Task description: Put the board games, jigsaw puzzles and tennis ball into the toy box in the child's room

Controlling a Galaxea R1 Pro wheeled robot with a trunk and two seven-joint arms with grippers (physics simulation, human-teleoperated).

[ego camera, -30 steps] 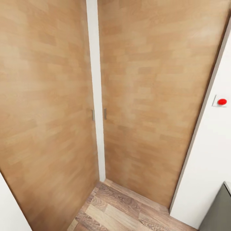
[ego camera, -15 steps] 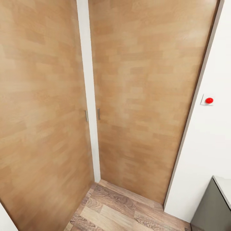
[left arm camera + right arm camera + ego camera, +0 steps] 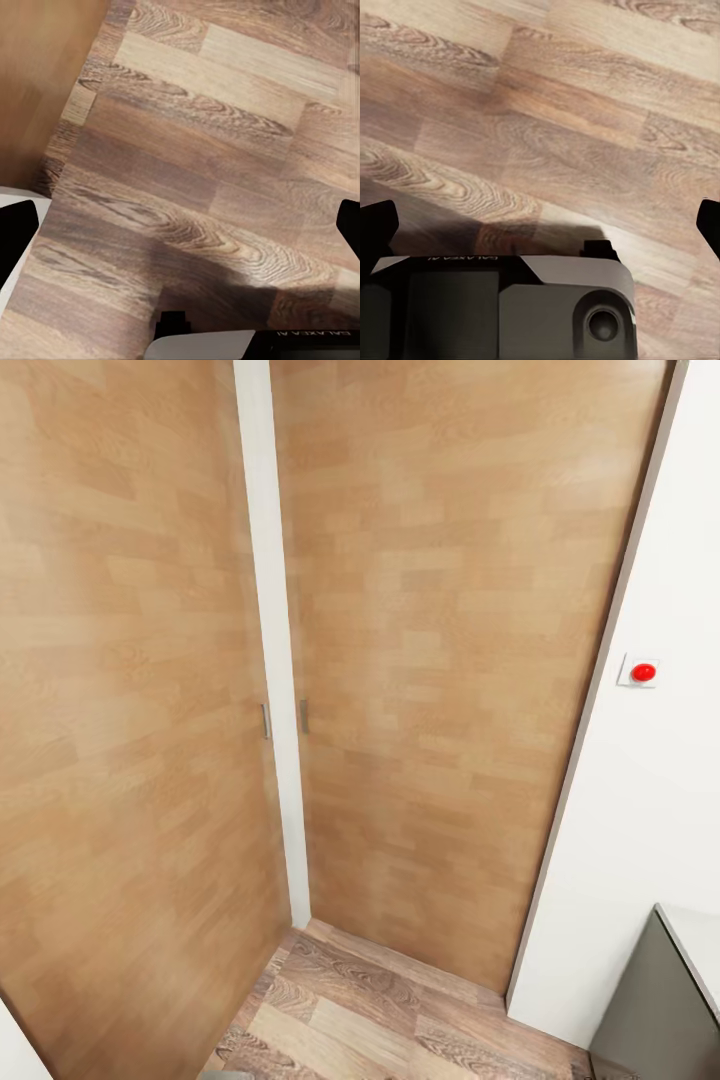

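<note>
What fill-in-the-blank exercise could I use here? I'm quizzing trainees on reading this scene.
1. The two wooden doors meet at a ____ corner post.
2. The button on the white wall is ____.
3. Both wrist views look at a ____ plank floor.
4. The left gripper stands ____, nothing between its fingertips.

Missing words: white; red; wood; open

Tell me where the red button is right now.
In the head view, the red button sits on the white wall at the right, just beyond the right wooden door and its grey frame edge, above the dark grey cabinet.
</note>
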